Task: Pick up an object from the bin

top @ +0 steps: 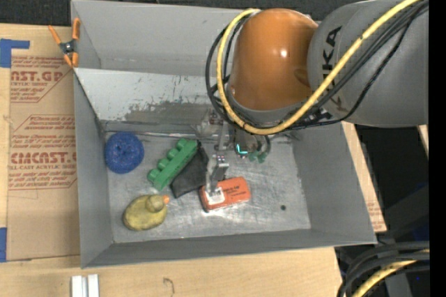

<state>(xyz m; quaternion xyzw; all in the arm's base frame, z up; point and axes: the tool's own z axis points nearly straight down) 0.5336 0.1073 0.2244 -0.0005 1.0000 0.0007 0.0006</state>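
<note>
From the camera view I see the arm (376, 65) coming in from the right, its rounded orange wrist cover (268, 69) hanging over the middle of the grey metal bin (90, 149), with a yellow cable (224, 51) looped round that cover. Below the cover the pincer (217, 185) points down to the bin floor, and its tip sits at the left end of a small orange rectangular block (235, 191), which lies flat and slightly tilted near the middle of the floor. That is the thing nearest to the pincer, stretching away to its right. The block's left end looks pale, and the pincer's tip overlaps it there. From here I cannot tell whether the pincer is spread or pressed together, nor whether it has any grip on the block. Just to the pincer's left lies a black wedge-shaped piece (187, 180), close beside the orange block. Touching the wedge on its far side, further to the pincer's left and a little towards the back wall, is a green studded building brick (172, 163) lying on a slant. Well to the left of the pincer sits a blue round thing (124, 153) with a rough surface. A yellow rubber duck (145, 212) lies to the pincer's left and towards the front wall, apart from the others.
</note>
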